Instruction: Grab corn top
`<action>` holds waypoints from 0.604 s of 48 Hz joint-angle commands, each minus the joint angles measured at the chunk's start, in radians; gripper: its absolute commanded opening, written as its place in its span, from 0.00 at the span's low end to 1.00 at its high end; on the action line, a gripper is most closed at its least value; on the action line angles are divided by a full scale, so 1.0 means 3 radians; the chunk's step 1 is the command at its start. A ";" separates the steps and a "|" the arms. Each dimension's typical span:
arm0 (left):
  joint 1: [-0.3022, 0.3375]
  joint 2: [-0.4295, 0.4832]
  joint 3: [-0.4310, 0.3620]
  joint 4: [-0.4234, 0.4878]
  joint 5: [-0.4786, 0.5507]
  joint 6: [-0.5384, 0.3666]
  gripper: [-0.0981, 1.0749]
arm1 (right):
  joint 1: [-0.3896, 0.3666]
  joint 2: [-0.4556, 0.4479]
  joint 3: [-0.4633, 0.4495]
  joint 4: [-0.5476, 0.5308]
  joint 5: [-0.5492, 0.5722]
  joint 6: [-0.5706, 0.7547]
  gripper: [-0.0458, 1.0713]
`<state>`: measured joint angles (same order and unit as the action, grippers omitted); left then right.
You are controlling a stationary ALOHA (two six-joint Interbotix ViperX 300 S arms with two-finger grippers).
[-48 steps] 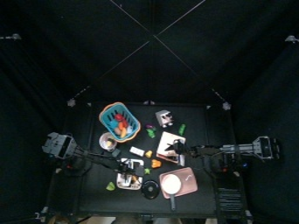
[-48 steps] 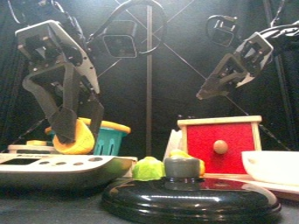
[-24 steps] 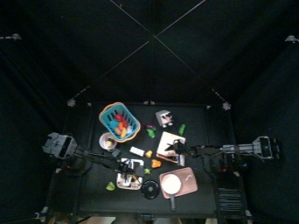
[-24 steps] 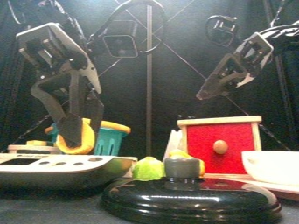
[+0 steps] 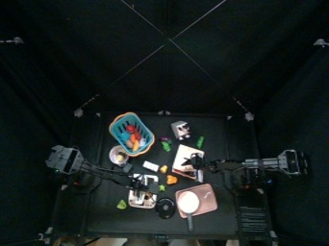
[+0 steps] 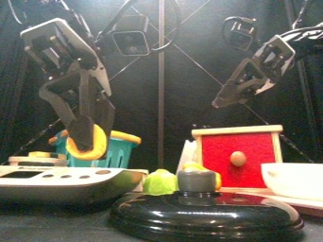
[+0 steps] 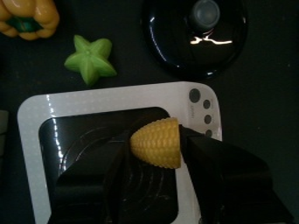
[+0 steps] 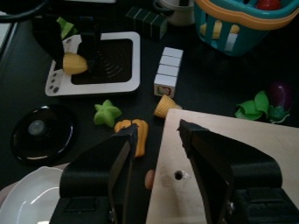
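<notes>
Gripping a yellow piece of corn between its two jaws, the left gripper hangs above a white toy induction cooker at the table's left front. A black pot lid, a green star and a yellow pepper lie just beyond the cooker. On the other side, the right gripper hovers with spread, empty jaws over the wooden top of a red-fronted box.

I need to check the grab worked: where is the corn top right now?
The corn top sits between the left gripper jaws, lifted above the white toy cooker at the table's left front, near the green star.
</notes>
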<state>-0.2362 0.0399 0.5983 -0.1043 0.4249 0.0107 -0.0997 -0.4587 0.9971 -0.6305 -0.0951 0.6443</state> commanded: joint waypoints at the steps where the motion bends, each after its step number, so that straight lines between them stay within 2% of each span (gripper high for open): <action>1: 0.0051 -0.0128 -0.0112 0.0097 -0.0020 -0.0005 0.69 | 0.0005 -0.0026 -0.0056 0.0005 -0.0026 0.0000 0.76; 10: 0.0271 -0.0143 -0.0148 0.0383 -0.0020 -0.0005 0.69 | 0.0005 -0.0026 -0.0051 0.0005 -0.0026 0.0000 0.76; 20: 0.0337 -0.0128 -0.0143 0.0424 -0.0036 0.0005 0.69 | 0.0005 -0.0026 -0.0051 0.0005 -0.0020 0.0000 0.76; 29: 0.0389 -0.0128 -0.0148 0.0450 -0.0215 0.0000 0.69 | 0.0010 -0.0020 -0.0051 0.0020 -0.0020 0.0005 0.76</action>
<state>-0.1319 0.0169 0.5814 0.0230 0.3896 0.0123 -0.0997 -0.4571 0.9986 -0.6289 -0.0951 0.6443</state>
